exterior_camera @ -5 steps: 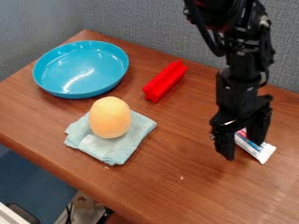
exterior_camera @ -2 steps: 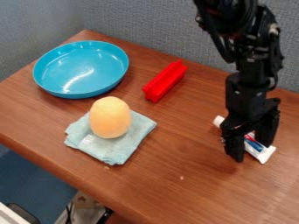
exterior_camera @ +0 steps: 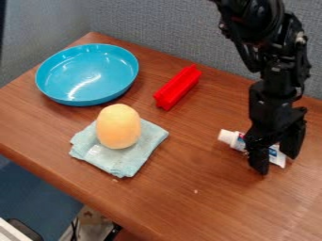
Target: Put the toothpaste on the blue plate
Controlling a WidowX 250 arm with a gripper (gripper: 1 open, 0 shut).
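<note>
Camera: The toothpaste point(exterior_camera: 231, 139) lay on the worktop point(exterior_camera: 174, 193), right and well apart from the blue plate point(exterior_camera: 87, 74), partly behind the open jaws point(exterior_camera: 274, 162). Light, smooth and probably yielding, it was best gripped across mid-tube.

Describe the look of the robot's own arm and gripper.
The robot arm is matte black with bulky, rounded joint housings and a dark cable looping along its upper part; the black gripper has chunky, angular fingers. No markings are readable.
</note>
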